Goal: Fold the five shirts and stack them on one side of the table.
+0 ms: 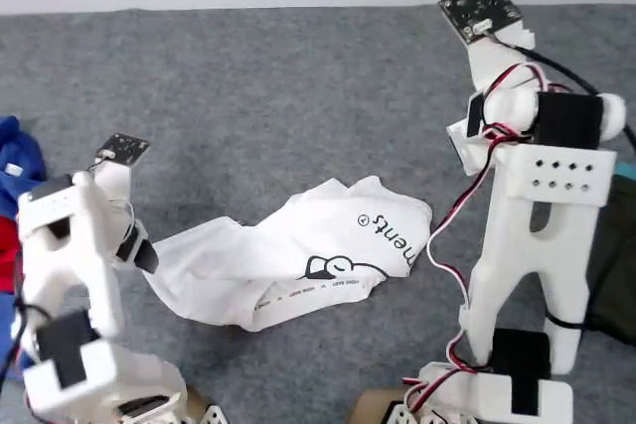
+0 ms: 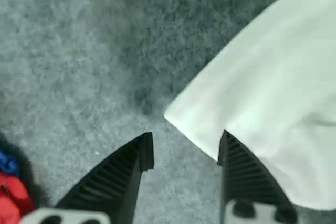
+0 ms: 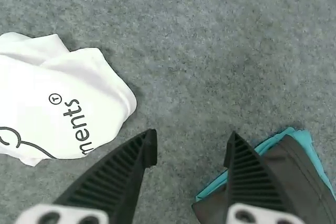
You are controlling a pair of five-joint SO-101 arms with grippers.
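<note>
Black print on the white shirt (image 1: 298, 240)
It has some letters (image 3: 77, 127), a tiny circled mark (image 3: 54, 98) and a curly drawing (image 1: 336, 267).

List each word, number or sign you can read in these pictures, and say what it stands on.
White shirt: dark lettering, cut off by a fold; no whole word reads.
Same shirt: small print under the outline drawing, too small to read.
A small circled mark beside the lettering.
</note>
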